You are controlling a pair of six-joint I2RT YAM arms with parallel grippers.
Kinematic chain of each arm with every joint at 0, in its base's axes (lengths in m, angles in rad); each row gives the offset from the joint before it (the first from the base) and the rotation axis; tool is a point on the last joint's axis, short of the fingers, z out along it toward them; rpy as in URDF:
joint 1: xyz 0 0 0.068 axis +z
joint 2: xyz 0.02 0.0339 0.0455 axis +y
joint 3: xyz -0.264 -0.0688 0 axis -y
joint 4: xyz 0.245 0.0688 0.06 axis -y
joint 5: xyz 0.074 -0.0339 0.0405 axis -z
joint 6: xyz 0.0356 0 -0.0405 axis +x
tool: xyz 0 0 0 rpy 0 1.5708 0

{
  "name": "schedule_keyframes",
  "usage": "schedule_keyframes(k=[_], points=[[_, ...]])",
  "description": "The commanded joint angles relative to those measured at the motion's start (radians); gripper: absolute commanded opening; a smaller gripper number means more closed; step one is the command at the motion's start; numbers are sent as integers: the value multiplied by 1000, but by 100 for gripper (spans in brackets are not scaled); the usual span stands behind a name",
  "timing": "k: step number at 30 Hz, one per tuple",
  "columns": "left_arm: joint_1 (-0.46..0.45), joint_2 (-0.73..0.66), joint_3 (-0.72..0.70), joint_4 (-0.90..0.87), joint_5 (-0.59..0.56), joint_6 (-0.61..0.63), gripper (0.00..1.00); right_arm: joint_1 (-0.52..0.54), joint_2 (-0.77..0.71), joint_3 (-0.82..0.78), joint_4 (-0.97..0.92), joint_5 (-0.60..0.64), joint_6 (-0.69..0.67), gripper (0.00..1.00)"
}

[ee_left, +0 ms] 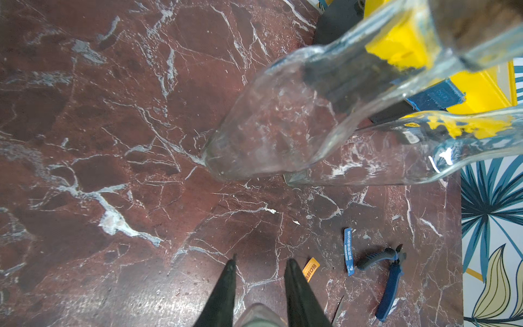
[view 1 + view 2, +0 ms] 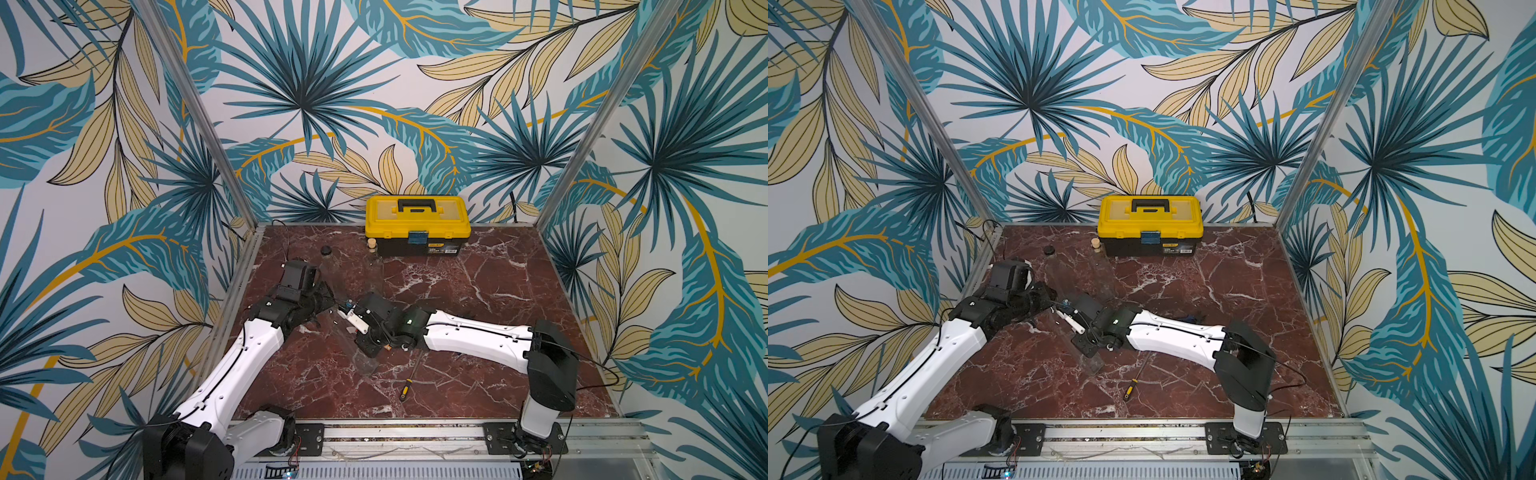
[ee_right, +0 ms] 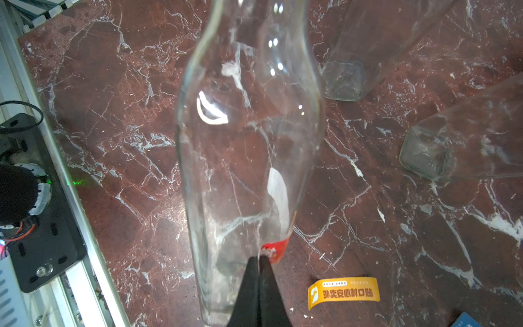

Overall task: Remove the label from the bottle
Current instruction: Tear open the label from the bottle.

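Across both top views, the 2 arms meet over the left-centre of the marble table (image 2: 498, 332). The left gripper (image 2: 332, 301) and the right gripper (image 2: 345, 311) are almost tip to tip at the clear bottle (image 2: 365, 359), whose base shows toward the front edge beside the right wrist. The glass is too faint there to tell whether it rests on the marble. A yellow toolbox (image 2: 417, 226) sits against the back wall, and a black-capped bottle (image 2: 327, 250) and a corked bottle (image 2: 372, 244) stand just off its left end. A screwdriver (image 2: 409, 386) lies nearer the front. From the left wrist, the left gripper (image 1: 261, 260) shows 2 black fingers narrowly apart, with a slim part of the bottle (image 1: 260, 314) clasped between them. An orange sticker (image 1: 310, 269), a blue sticker (image 1: 348, 252) and blue-handled pliers (image 1: 387, 280) lie on the marble beyond. From the right wrist, the right gripper (image 3: 259, 259) has its jaws pressed fully together, tips at the edge of the red-and-white label (image 3: 278, 246) on the side of the bottle (image 3: 249, 147). Whether a corner of the label is caught between them cannot be told. The orange sticker (image 3: 343, 293) lies flat on the table just beside the bottle.
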Motion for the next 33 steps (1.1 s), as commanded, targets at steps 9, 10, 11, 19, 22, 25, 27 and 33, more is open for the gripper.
schedule_keyframes(k=[9,10,11,19,22,25,27,33], points=[[1,-57,-35,-7,64,60,0,-9,-6,-31,9,76,26,0],[2,-67,-43,-7,60,63,0,-11,-8,-36,13,76,30,0],[2,-76,-51,-7,58,69,0,-12,-11,-38,14,76,32,0],[12,-90,-77,-19,87,120,0,-33,-19,-61,36,54,73,0],[14,-75,-74,-29,99,142,0,-47,-24,-72,50,34,94,0],[15,-62,-73,-40,108,158,0,-57,-31,-83,63,23,108,0],[16,-56,-74,-44,114,167,0,-67,-36,-92,70,9,121,0],[25,-36,-75,-56,131,193,0,-81,-45,-106,81,-4,130,0]])
